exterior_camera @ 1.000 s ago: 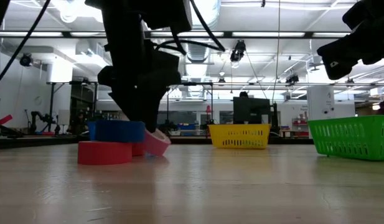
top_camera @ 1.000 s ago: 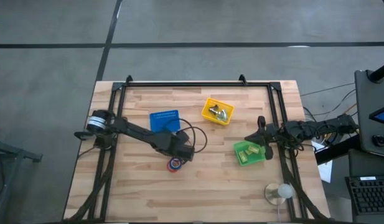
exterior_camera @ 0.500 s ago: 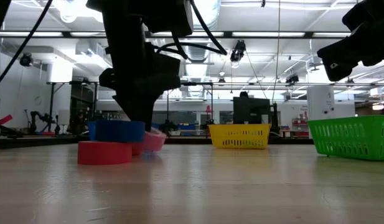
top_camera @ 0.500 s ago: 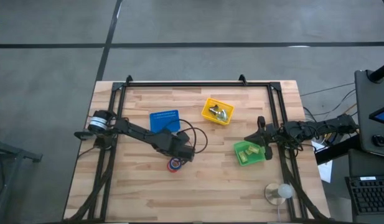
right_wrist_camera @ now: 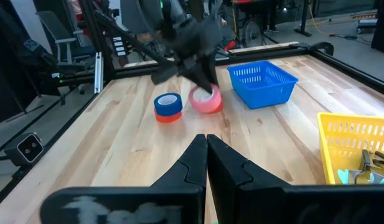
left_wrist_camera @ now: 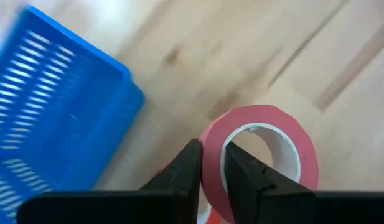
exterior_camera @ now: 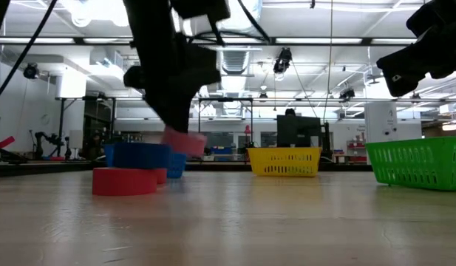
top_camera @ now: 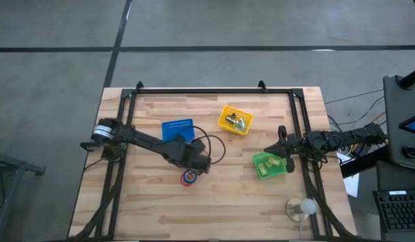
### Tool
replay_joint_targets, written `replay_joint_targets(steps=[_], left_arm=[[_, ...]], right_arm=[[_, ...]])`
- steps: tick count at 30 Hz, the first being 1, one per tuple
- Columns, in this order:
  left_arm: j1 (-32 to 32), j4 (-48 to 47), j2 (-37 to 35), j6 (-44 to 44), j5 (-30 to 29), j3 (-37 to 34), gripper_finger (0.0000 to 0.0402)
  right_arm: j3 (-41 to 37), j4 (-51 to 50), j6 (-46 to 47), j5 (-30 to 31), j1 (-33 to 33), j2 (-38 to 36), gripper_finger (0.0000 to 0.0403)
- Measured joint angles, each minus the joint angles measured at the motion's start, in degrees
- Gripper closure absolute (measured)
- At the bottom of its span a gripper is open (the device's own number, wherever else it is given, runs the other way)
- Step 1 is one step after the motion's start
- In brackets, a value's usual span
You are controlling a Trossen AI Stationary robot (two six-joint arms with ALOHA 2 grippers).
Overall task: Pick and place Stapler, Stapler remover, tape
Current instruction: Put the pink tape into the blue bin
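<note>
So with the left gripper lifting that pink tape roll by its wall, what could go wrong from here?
1. The left gripper pinches only one wall of the pink tape roll, one finger inside the ring, so the roll could swing or slip out.
2. The lifted roll hangs just beside the stacked blue roll and red roll; it could clip them.
3. The blue basket stands close; the roll could catch its rim.

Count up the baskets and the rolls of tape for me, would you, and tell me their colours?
Baskets: 3 (blue basket, yellow basket, green basket)
Rolls of tape: 4 (pink roll pinched in the left claw and lifted off the table, blue roll sitting on a red roll, another red roll on the table)
Total: 7
</note>
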Motion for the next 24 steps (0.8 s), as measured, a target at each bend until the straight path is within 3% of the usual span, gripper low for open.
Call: replay_joint_targets(steps=[5, 13, 24], left_arm=[[0.24, -3.92, -3.69, 0.94, -4.34, 1.68, 0.0360], [2.31, -8.15, -13.39, -0.41, -12.21, 0.48, 0.0346], [10.82, -5.58, -24.38, -1.05, -13.64, -9.75, 0.0348]], right_arm=[[0.00, 0.03, 0.00, 0.02, -0.02, -0.08, 0.0394], [0.00, 0.15, 0.00, 0.02, -0.02, 0.00, 0.0394], [0.00, 0.22, 0.42, 0.02, 0.00, 0.00, 0.0394]])
